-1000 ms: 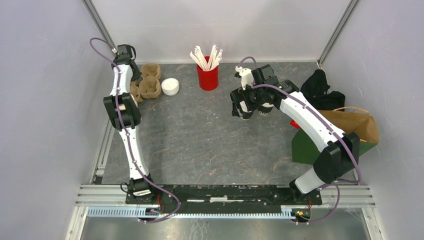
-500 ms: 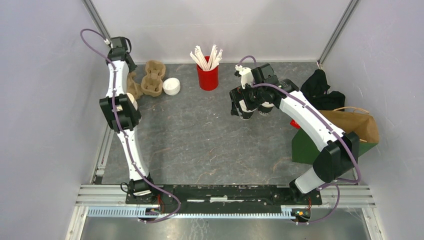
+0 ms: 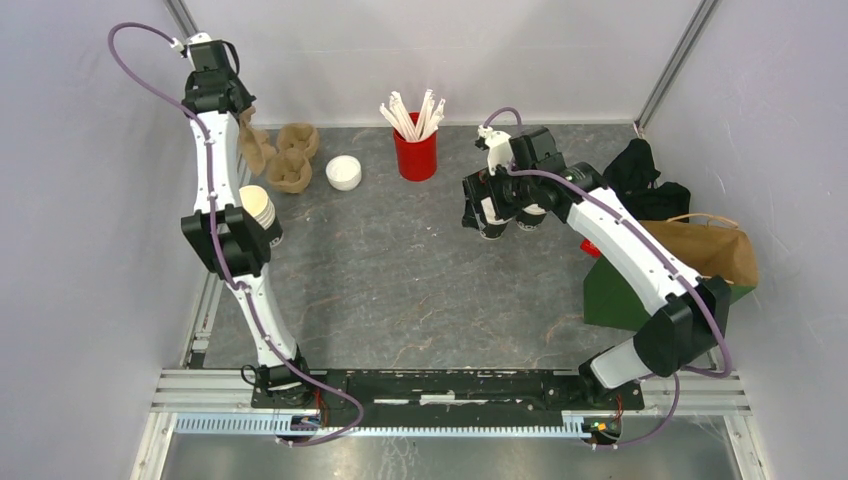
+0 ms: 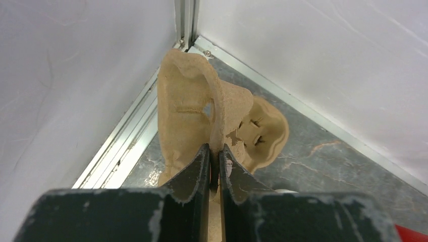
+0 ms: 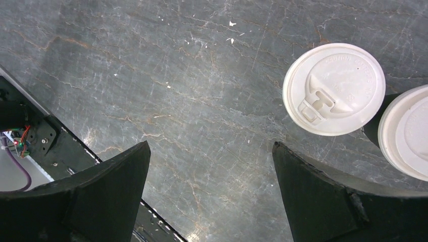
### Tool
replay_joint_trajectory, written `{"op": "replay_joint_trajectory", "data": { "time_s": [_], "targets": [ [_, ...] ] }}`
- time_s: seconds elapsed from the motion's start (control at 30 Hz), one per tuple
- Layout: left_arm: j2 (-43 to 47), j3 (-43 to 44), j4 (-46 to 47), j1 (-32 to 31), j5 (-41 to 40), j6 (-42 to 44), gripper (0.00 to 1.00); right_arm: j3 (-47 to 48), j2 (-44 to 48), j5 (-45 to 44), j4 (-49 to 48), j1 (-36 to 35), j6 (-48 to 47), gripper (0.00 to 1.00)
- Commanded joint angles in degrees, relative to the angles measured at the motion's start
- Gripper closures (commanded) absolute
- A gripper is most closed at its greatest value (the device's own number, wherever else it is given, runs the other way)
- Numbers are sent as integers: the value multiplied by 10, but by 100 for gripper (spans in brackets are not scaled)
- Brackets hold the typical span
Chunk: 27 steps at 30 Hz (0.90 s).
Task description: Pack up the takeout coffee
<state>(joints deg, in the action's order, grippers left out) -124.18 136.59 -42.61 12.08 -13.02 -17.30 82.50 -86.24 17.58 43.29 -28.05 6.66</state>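
Left pincer [image 4: 214, 151], arm stretched high, pinches the cardboard carrier [image 4: 186, 106]; right pincer [image 5: 208, 151] gapes near lidded cups [image 5: 333, 88].

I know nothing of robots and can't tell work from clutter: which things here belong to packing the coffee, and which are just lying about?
Part of the job: two lidded black cups; cardboard cup carrier, clamped in the left gripper; probably the brown paper bag.
Lying about: red holder of white sticks; stack of white lids; lidless cups; black cloth.
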Motion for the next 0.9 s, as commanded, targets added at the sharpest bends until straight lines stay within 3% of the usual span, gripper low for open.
{"op": "replay_joint_trajectory", "data": {
  "time_s": [0.0, 0.17, 0.37, 0.6, 0.77, 0.87],
  "targets": [
    [48, 11, 19, -2, 44, -68, 98, -7, 39, -13, -28, 1, 15, 2],
    [85, -24, 20, -1, 183, -208, 98, -6, 50, -30, -29, 1, 9, 2],
    [161, -155, 70, -4, 348, -417, 98, -17, 76, -35, -63, -8, 6, 2],
    [285, -311, 104, -36, 456, -567, 98, 13, 92, -65, -112, -110, -58, 3],
    [372, -409, 132, -79, 476, -631, 98, -65, 155, -22, -282, -183, -175, 8],
    [453, -530, 213, -108, 476, -718, 98, -150, 209, 29, -422, -199, -261, 17]
  ]
}}
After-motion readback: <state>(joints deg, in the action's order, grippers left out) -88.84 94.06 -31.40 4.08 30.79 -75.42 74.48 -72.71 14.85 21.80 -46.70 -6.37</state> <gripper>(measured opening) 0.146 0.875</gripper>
